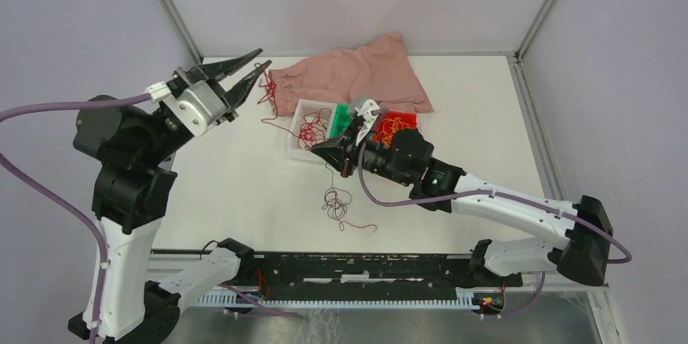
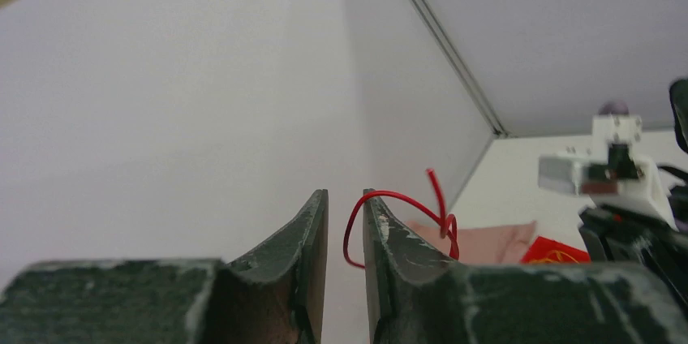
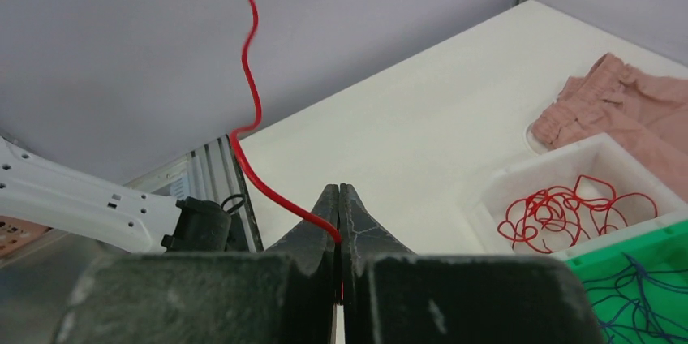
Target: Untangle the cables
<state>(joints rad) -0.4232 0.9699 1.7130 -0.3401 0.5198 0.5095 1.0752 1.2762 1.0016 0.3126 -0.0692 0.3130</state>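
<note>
My right gripper (image 1: 318,148) (image 3: 339,187) is shut on a red cable (image 3: 251,76) that rises up and away to the left in the right wrist view. My left gripper (image 1: 265,57) (image 2: 345,194) is raised at the back left with its jaws a little apart. A red cable (image 2: 397,195) (image 1: 266,92) is hooked over one fingertip and hangs down, not clamped. More red cables (image 1: 312,129) (image 3: 560,214) lie coiled in a white tray (image 1: 294,143). A small clump of dark cables (image 1: 336,201) with one red strand lies on the table in front of the tray.
A pink cloth (image 1: 357,76) lies at the back of the table. Beside the white tray are a green bin (image 1: 341,117) with dark blue cables (image 3: 649,283) and a red bin (image 1: 397,125) with orange cables. Enclosure walls stand close on all sides.
</note>
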